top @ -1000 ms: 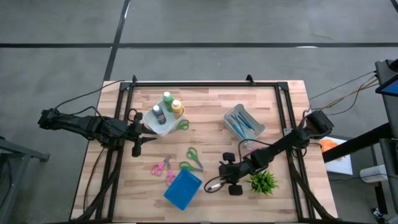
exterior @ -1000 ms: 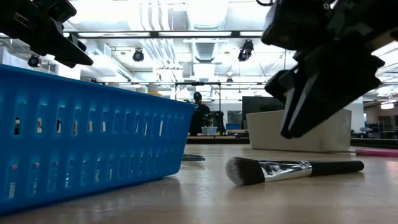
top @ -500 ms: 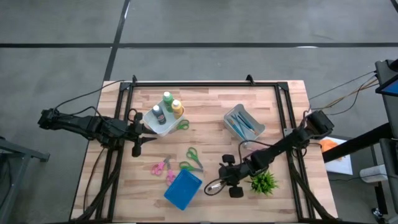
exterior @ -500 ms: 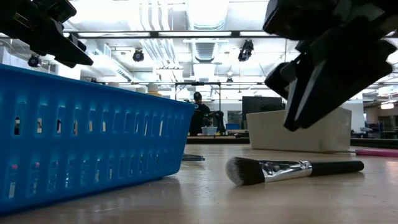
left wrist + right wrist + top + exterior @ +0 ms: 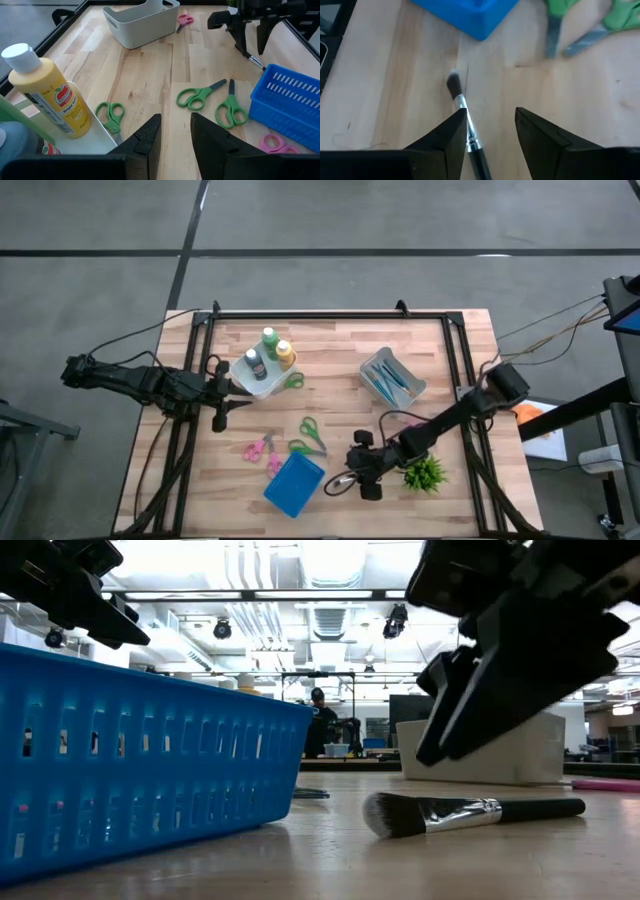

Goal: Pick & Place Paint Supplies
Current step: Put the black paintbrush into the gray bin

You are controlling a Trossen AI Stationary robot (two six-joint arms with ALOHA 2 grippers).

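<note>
**Operator:** Since a second ago, my right gripper (image 5: 352, 476) has slid toward the lower left of the overhead frame and now sits just off the right corner of the blue basket (image 5: 294, 485). From the table-level camera its fingers have swung leftward, over the brush (image 5: 470, 810).

**Observer:** Fingers parted?

**Operator:** Yes, spread and holding nothing. On the right wrist camera the brush (image 5: 465, 126) runs up between the two fingers (image 5: 442, 140), bristles toward the basket. It hasn't budged on the table.

**Observer:** So what does that mean?

**Operator:** My guess is I'm lining up to pinch it; the handle sits nearer one finger, so I'd want to centre first.

**Observer:** Other supplies?

**Operator:** Unmoved. The three squeeze bottles (image 5: 270, 351) stand in a white tray (image 5: 256, 383) at upper left, and the blue brushes (image 5: 390, 381) lie in the white bin (image 5: 412, 392) right of centre. My left gripper (image 5: 219, 393) waits beside that tray, fingers apart, empty.
</note>
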